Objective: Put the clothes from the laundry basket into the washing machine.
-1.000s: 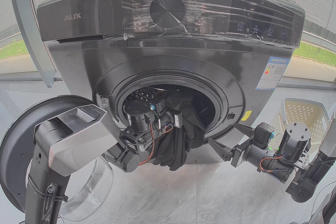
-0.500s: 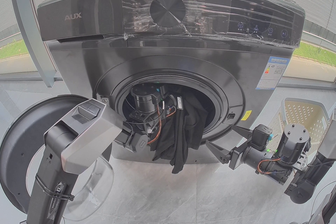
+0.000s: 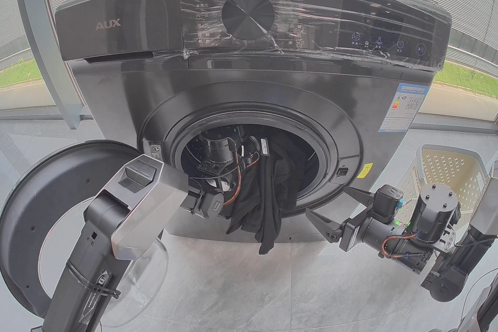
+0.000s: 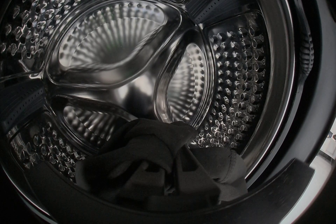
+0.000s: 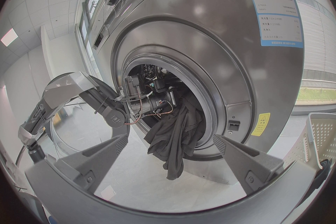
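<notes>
The dark grey washing machine (image 3: 249, 84) stands with its round door (image 3: 41, 203) swung open to the left. A black garment (image 3: 267, 198) hangs over the lower rim of the opening, part inside and part dangling outside toward the floor. My left arm's wrist (image 3: 218, 151) is inside the opening, beside the garment. From that wrist I see the steel drum (image 4: 115, 42) with folds of the black garment (image 4: 157, 165) at its front bottom. My right gripper (image 3: 332, 201) hangs open and empty below and right of the opening, facing the garment (image 5: 175, 140).
A cream perforated laundry basket (image 3: 451, 167) stands on the floor to the right of the machine, behind my right arm; its rim (image 5: 320, 137) is close by. Pale tiled floor lies free in front of the machine.
My left arm has pushed deeper into the drum opening, with the black garment still hanging out over the rim. The right arm has barely shifted.
</notes>
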